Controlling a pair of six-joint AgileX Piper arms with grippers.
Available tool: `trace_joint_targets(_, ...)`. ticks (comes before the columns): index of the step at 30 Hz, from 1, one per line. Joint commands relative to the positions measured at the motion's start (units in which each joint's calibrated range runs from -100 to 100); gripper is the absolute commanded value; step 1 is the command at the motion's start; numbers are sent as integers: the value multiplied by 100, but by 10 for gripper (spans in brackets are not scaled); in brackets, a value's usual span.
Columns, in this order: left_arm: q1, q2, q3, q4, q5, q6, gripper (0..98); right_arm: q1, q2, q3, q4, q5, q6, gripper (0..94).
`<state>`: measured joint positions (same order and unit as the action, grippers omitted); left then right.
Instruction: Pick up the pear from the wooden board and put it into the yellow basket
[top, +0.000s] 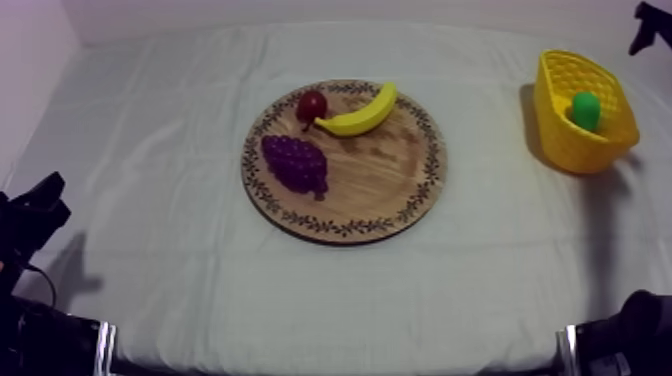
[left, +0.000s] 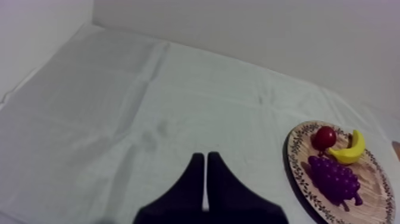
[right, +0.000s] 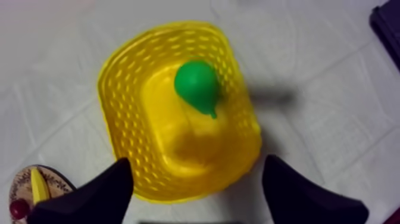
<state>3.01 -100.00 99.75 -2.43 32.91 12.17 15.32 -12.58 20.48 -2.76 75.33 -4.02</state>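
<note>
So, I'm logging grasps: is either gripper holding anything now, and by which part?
Nothing is held. The right gripper is open above the yellow basket, where the pear lies free; the left gripper is shut on nothing.

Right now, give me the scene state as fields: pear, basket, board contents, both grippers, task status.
pear: lying inside the yellow basket, no gripper touching it
yellow basket: upright, on the right side of the cloth
wooden board: mid-table, holds the banana, grapes and small red fruit
left gripper: shut on nothing, low over bare cloth, left of the board
right gripper: open, above the basket
task status: pear is off the board and in the basket
</note>
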Motion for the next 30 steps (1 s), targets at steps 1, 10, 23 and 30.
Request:
trace_joint_targets(1, -1, 0, 3, 1, -1, 2, 1, 71, -1047, 101, -21, -2, 113, 550)
trace_joint_targets(10, -1, 0, 3, 1, -1, 2, 1, 1, -3337, 503, 84, 246, 279, 389)
trace_joint_targets(23, -1, 0, 3, 1, -1, 0, 1, -414, -6048, 2953, 344, -778, 418, 19)
trace_joint_targets(30, -1, 0, 3, 1, -1, 1, 1, -298, -7171, 5017, 181, -1748, 675, 6)
